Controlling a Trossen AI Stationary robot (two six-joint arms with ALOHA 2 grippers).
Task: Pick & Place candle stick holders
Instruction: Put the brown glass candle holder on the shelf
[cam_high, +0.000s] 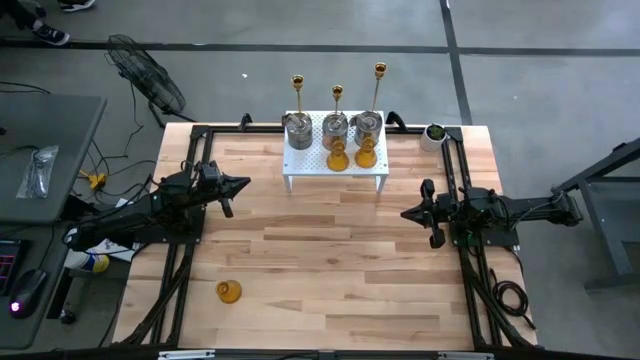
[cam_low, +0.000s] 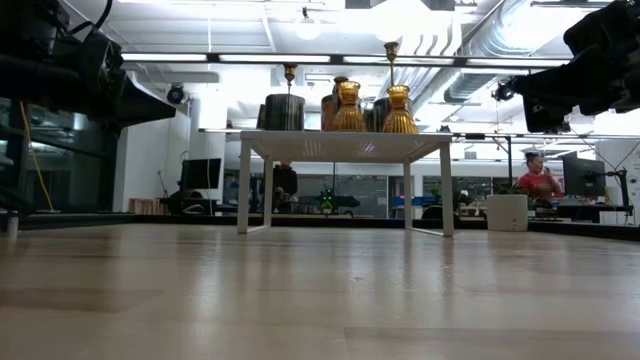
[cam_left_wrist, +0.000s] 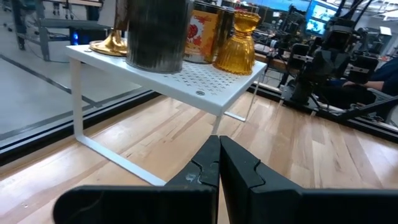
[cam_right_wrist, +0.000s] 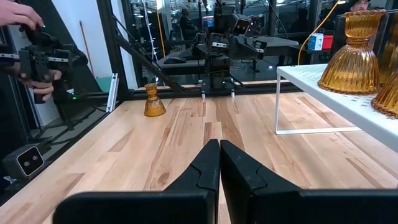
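A white perforated shelf (cam_high: 335, 168) stands at the table's far middle. On it are three tall gold sticks (cam_high: 337, 95) at the back, three squat silver jars (cam_high: 334, 128) and two amber glass holders (cam_high: 365, 155). A third amber holder (cam_high: 229, 291) stands on the table near the front left; it also shows in the right wrist view (cam_right_wrist: 153, 101). My left gripper (cam_high: 243, 184) is shut and empty, above the table left of the shelf. My right gripper (cam_high: 408, 213) is shut and empty, right of the shelf's near corner.
A small green plant in a white pot (cam_high: 435, 135) stands at the far right corner. Black frame rails (cam_high: 470, 190) run along the table's left, right and far sides. A person's hands (cam_right_wrist: 25, 15) hold a device beyond the table's near side.
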